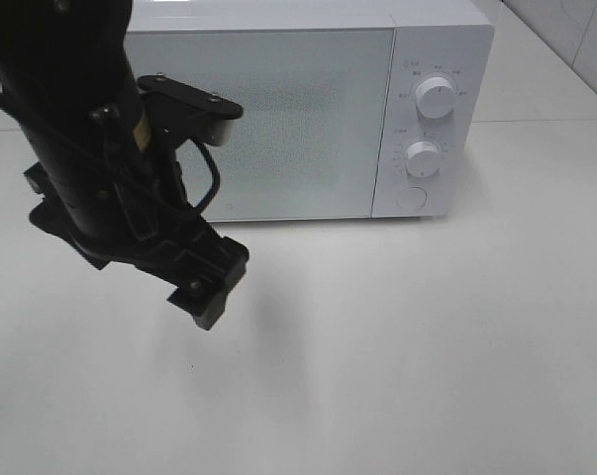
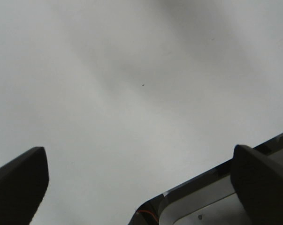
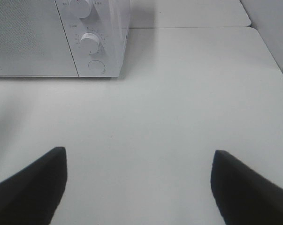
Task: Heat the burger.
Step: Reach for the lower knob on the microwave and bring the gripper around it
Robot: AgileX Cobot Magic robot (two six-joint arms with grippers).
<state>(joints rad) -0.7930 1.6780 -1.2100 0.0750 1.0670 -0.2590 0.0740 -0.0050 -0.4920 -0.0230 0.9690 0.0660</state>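
1. Exterior high view: a white microwave [image 1: 308,109] stands at the upper middle of the frame on a white table [image 1: 427,346]. Its door [image 1: 268,119] is shut, and the pale dotted window shows nothing of the inside.
2. On the control panel at the microwave's right end sit an upper knob [image 1: 435,97], a lower knob [image 1: 423,158] and a round button [image 1: 411,198] under them.
3. The black left arm [image 1: 80,129] fills the upper left of the frame and slants down toward the middle. The left gripper [image 1: 214,297] hangs over bare table in front of the door.
4. Left wrist view: the left gripper [image 2: 141,187] has its two dark fingers [image 2: 19,187] spread wide, with only table between them; it holds nothing.
5. Right wrist view: the right gripper [image 3: 141,187] also stands wide open and empty, above bare table. The microwave's knob end lies ahead of it and off to one side.
6. The burger shows in none of the three views, so I cannot tell where it is.
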